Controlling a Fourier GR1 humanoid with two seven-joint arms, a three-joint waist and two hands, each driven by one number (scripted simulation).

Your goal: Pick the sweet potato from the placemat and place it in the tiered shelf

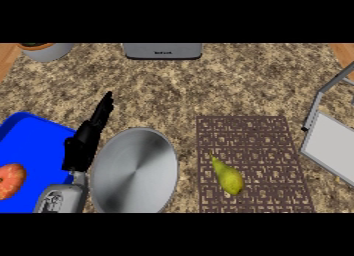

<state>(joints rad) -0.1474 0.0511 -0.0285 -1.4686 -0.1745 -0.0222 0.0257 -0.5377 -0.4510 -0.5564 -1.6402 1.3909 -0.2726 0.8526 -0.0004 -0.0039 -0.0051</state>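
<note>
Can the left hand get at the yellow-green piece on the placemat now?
Probably not directly: the left hand stands beyond the steel plate, which lies between it and the yellow-green piece.

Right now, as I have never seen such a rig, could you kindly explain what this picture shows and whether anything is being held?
This one picture is taken as from a humanoid robot's head, looking steeply down at a speckled counter. The grey forearm ending in black fingers at the lower left is the robot's left hand. Its fingers are straight and it holds nothing. The right hand is not in view.

On the counter lie a blue tray with a reddish-orange fruit, a round metal plate, and a brown placemat. On the mat is a yellow-green pear-shaped item, which the task calls a sweet potato. The grey tiered shelf stands at the right edge. A grey appliance and a pot sit at the far edge.
</note>
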